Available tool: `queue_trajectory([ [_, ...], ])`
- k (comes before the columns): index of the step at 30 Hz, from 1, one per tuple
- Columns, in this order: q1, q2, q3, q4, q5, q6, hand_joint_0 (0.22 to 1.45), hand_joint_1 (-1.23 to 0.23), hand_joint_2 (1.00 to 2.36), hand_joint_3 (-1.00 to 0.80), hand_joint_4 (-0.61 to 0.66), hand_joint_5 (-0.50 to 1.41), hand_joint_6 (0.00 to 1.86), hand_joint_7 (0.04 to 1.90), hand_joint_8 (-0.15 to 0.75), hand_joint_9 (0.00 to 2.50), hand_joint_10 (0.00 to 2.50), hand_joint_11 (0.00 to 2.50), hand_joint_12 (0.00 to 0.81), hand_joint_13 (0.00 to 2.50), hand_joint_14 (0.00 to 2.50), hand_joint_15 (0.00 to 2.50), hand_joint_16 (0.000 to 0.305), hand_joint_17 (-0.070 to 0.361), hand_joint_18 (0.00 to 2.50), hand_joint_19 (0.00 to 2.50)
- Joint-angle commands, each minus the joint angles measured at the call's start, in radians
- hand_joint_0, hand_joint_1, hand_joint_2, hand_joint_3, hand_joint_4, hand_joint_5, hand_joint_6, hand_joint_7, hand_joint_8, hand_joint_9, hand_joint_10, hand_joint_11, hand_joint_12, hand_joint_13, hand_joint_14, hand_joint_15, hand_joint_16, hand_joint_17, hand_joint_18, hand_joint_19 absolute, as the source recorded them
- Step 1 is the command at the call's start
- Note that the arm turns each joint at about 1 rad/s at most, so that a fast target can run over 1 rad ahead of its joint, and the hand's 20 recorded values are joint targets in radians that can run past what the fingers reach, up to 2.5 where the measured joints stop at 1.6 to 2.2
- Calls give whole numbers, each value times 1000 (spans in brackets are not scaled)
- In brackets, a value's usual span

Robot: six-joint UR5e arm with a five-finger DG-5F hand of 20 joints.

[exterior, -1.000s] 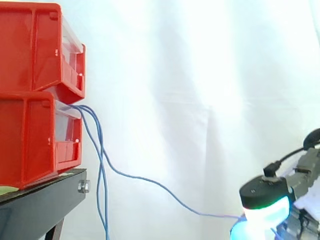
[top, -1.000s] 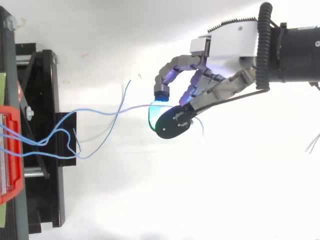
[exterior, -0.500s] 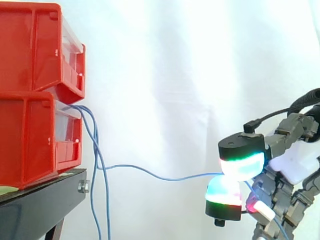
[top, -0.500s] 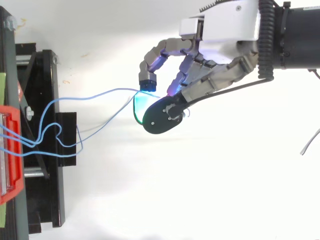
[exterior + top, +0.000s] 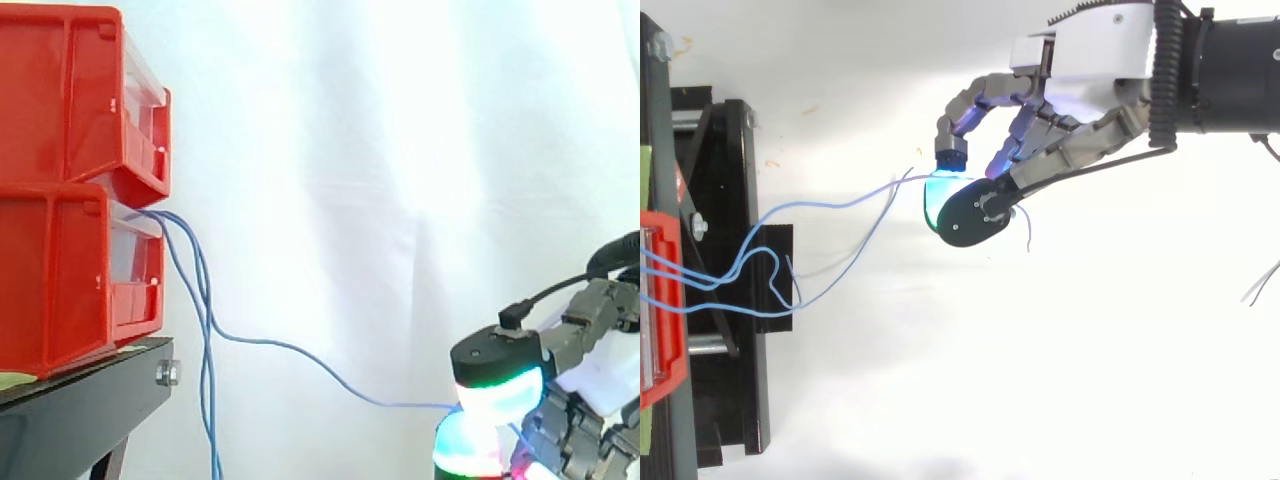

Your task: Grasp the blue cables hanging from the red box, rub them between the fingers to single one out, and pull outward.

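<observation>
As cables (image 5: 207,330) leave the lower bin (image 5: 60,270), the hand (image 5: 1090,80) pinches one.

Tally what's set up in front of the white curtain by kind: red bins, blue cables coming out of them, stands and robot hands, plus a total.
red bins: 2, stacked
blue cables: 3, as far as the strands can be told apart
black stand: 1
hand: 1, pinching one blue cable
total: 7
</observation>
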Motion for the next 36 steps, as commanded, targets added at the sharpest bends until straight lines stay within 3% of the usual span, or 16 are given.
queue_trajectory([
  [1, -5, 0, -23, 36, -6, 4, 606, -720, 1000, -500, 23, -122, 856, 927, 263, 1070, 21, 679, 353, 759, 19, 516, 43, 96, 539, 583],
  [9, -23, 0, -23, 61, -9, -8, 607, -719, 1000, -500, 21, -122, 857, 916, 265, 1074, 23, 681, 352, 763, 19, 519, 43, 97, 545, 584],
  [16, -28, 0, -19, 64, -13, -14, 606, -718, 1000, -500, 26, -123, 857, 913, 264, 1074, 21, 681, 352, 765, 20, 525, 43, 97, 549, 583],
  [18, -31, 0, -19, 61, -13, -25, 605, -719, 1000, -500, 26, -123, 857, 912, 263, 1075, 20, 674, 352, 766, 20, 523, 43, 97, 549, 591],
  [22, -34, -1, 20, 47, -7, -97, 604, -718, 1000, -500, 26, -123, 857, 911, 264, 1072, 22, 680, 351, 769, 20, 528, 43, 97, 549, 591],
  [26, -37, 0, 69, 18, 16, -163, 605, -719, 1000, -500, 25, -123, 857, 910, 264, 1074, 21, 682, 355, 770, 20, 529, 43, 97, 549, 590],
  [27, -37, 0, 110, -2, 43, -210, 605, -719, 1000, -500, 25, -123, 857, 910, 263, 1074, 20, 674, 351, 773, 20, 532, 43, 98, 550, 591],
  [29, -34, 0, 146, -19, 85, -264, 604, -720, 1000, -500, 25, -123, 857, 910, 262, 1071, 23, 689, 351, 773, 20, 531, 43, 98, 550, 591],
  [31, -32, 0, 166, -21, 122, -313, 604, -720, 1000, -500, 25, -123, 857, 910, 261, 1072, 21, 688, 351, 774, 20, 531, 44, 98, 551, 590],
  [36, -28, 2, 179, 5, 145, -391, 604, -720, 1000, -500, 25, -124, 857, 910, 265, 1074, 22, 684, 351, 778, 20, 543, 44, 98, 553, 591],
])
